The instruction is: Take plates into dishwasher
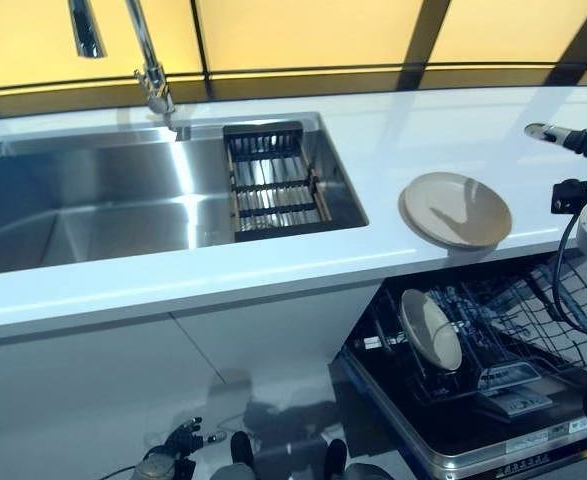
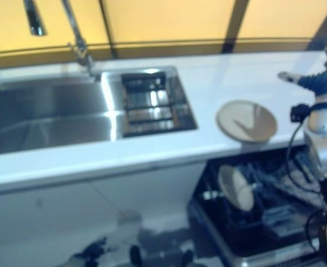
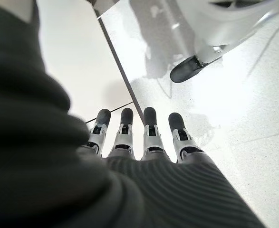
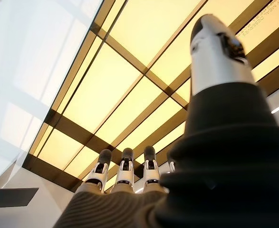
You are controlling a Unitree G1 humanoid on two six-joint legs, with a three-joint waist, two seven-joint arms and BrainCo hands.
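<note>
A beige round plate (image 1: 456,209) lies flat on the white counter (image 1: 373,140), right of the sink and near the front edge. A second beige plate (image 1: 431,329) stands on edge in the open dishwasher's lower rack (image 1: 518,315) below the counter. My right hand (image 1: 558,135) hovers over the counter at the far right, apart from the flat plate. In its wrist view the right hand (image 4: 125,175) is open and holds nothing. My left hand (image 1: 178,442) hangs low near the floor, fingers (image 3: 150,135) straight and holding nothing.
A steel sink (image 1: 93,200) fills the counter's left half, with a dark drainer insert (image 1: 273,180) at its right end and a faucet (image 1: 151,75) behind. The dishwasher door (image 1: 473,440) lies folded down at lower right. White cabinet fronts (image 1: 123,380) stand below the sink.
</note>
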